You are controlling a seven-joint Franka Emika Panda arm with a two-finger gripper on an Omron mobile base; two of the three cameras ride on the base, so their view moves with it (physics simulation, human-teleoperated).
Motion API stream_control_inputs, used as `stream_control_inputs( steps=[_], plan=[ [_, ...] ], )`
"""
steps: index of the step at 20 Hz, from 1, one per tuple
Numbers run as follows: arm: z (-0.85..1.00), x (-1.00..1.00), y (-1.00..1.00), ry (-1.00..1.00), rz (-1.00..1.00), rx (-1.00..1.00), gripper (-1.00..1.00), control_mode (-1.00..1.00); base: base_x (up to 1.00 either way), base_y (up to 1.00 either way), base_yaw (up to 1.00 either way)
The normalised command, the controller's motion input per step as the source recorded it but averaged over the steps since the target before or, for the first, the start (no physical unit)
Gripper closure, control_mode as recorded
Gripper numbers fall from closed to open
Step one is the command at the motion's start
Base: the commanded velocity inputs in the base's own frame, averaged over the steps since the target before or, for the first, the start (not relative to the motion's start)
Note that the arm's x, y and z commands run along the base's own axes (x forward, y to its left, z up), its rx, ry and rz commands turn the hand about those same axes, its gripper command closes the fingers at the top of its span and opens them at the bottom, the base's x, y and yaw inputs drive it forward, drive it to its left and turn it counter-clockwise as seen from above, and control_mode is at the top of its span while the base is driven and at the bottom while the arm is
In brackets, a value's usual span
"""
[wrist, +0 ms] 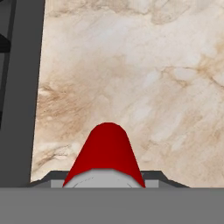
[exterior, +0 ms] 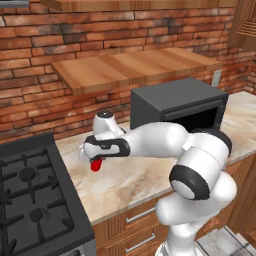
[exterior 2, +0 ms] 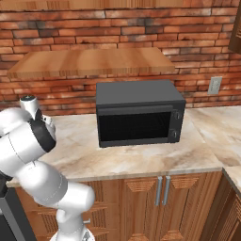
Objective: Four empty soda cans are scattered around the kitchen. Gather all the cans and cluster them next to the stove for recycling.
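A small red cylindrical soda can is seen clamped in the robot's pincer and held clear above the beige marbled stone desk, just beside the wide black gas stove with cast grates. In the hand view the can is shown end-on, a smooth red barrel with a silver end nearest the camera, and the stove's dark edge is seen along the left. The step in hand is judged to be the set-down. It would be done best by lowering the can straight onto bare stone close to the stove's edge, upright, with the grip released only once the base is resting flat.
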Motion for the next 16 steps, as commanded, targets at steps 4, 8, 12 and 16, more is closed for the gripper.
stream_control_inputs(
  steps=[4,8,12,16],
  plan=[
    [-0.15,0.15,0.13,-0.06,0.0,-0.03,1.0,-1.0,0.0,0.0,0.0],
    [-0.12,0.15,0.13,-0.05,0.0,-0.02,1.0,-1.0,0.0,0.0,0.0],
    [-0.05,0.16,0.06,0.0,0.0,0.0,1.0,-1.0,0.0,0.0,0.0],
    [-0.04,0.19,0.03,0.01,0.0,0.0,1.0,-1.0,0.0,0.0,0.0]
  ],
)
